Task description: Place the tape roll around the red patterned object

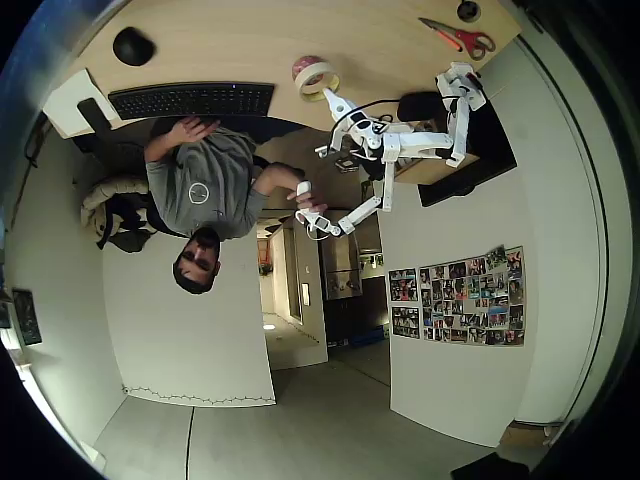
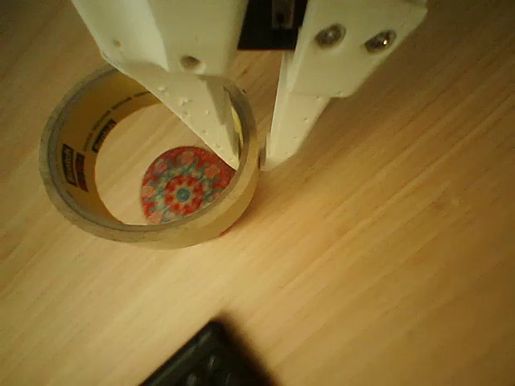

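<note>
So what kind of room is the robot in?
Probably a home office or study. The robot works on a wooden desk with a black keyboard and a black mouse on it, a person sits at that desk, and a wall has lots of small photos stuck on it.

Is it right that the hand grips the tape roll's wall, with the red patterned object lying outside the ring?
Not quite. In the wrist view the hand grips the tape roll's wall, but the red patterned object shows inside the ring, not outside.
</note>
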`<state>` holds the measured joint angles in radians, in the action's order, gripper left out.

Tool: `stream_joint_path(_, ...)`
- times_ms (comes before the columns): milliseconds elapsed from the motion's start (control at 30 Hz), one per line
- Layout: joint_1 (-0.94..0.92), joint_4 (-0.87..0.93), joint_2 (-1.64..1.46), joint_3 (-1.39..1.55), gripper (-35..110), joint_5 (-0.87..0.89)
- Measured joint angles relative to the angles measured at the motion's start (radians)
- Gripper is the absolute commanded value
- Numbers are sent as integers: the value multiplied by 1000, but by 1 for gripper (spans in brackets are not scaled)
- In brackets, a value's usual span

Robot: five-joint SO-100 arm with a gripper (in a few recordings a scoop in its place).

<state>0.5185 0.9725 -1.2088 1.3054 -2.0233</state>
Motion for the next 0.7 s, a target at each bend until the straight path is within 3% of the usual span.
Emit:
stream_joint_path(367, 14, 3, 18, -40, 0, 28)
stream_joint_path(467, 12, 3, 18, -40, 8, 29)
stream_joint_path(700, 11, 37, 17, -60, 10, 48)
